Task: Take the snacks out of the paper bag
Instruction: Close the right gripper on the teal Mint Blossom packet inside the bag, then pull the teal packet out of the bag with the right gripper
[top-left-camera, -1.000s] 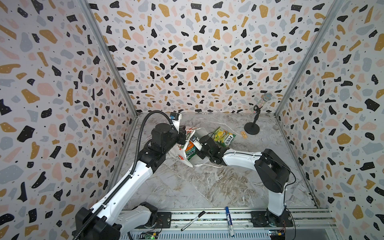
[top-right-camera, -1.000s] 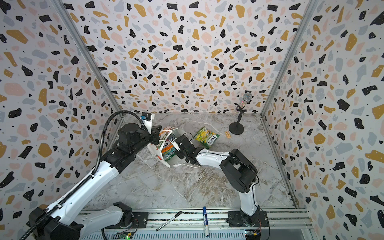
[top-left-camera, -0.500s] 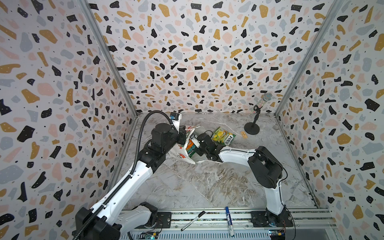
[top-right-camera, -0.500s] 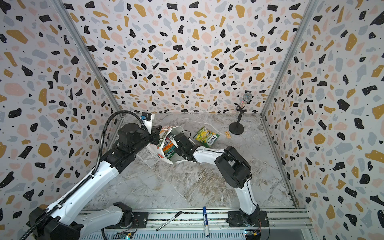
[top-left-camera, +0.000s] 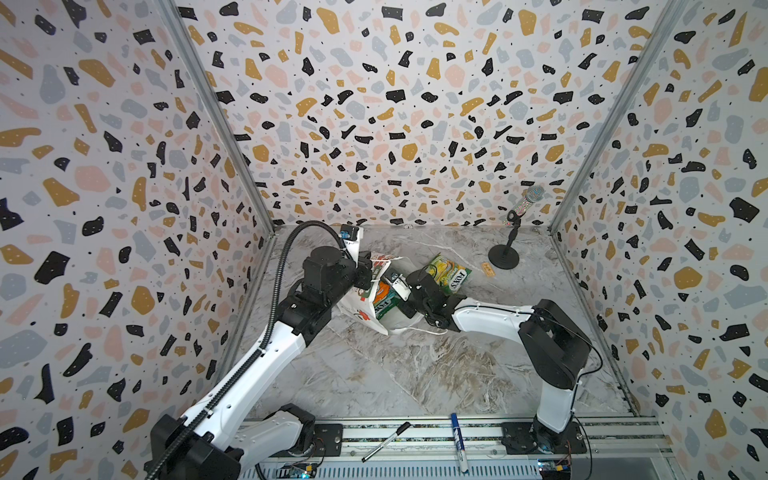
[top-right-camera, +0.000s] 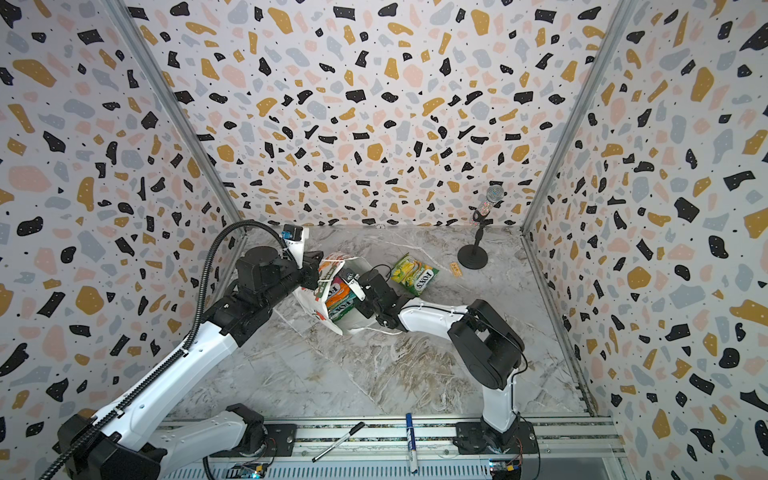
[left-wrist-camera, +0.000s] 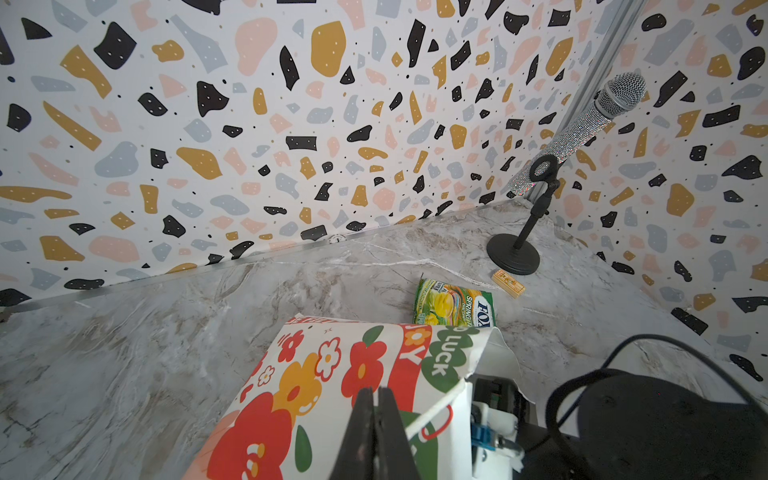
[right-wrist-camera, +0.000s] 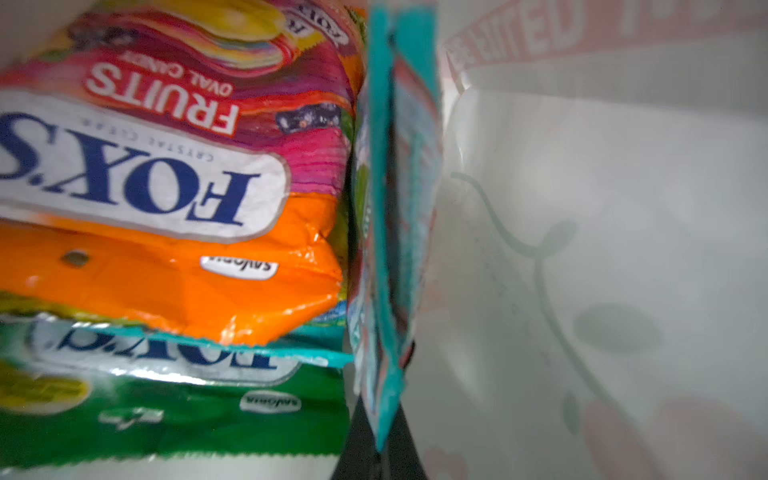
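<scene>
The white paper bag with red flowers lies on its side in the middle, its mouth facing right. My left gripper is shut on the bag's upper rim, beside a cord handle. My right gripper reaches into the mouth and is shut on the edge of a teal packet. An orange-pink FOX'S packet lies inside on a green one. One green-yellow packet lies on the table beyond the bag.
A glittery microphone on a black stand stands at the back right, with a small tan box next to it. Two pens lie on the front rail. Patterned walls close in three sides.
My right gripper has shut on the teal packet and drawn back slightly. The left gripper has kept its hold on the bag.
</scene>
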